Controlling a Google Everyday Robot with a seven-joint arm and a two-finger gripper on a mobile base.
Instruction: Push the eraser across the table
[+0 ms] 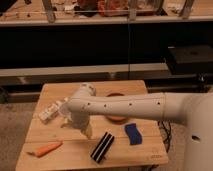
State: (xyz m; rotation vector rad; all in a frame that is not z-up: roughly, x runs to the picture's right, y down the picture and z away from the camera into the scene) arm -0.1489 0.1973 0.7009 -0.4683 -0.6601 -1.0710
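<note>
The eraser (102, 146), a black oblong block with two pale stripes along its length, lies on the light-wood plank table (55, 92) near the front edge, right of centre. My white arm reaches in from the right across the table. My gripper (85, 129) points down over the table's middle, just left of and behind the eraser's far end. It does not touch the eraser.
An orange carrot (45, 149) lies at the front left. A blue curved sponge-like piece (133, 134) lies right of the eraser. A white object (50, 112) lies at the left. A brown bowl (116, 118) is partly hidden behind my arm. Dark shelving stands behind the table.
</note>
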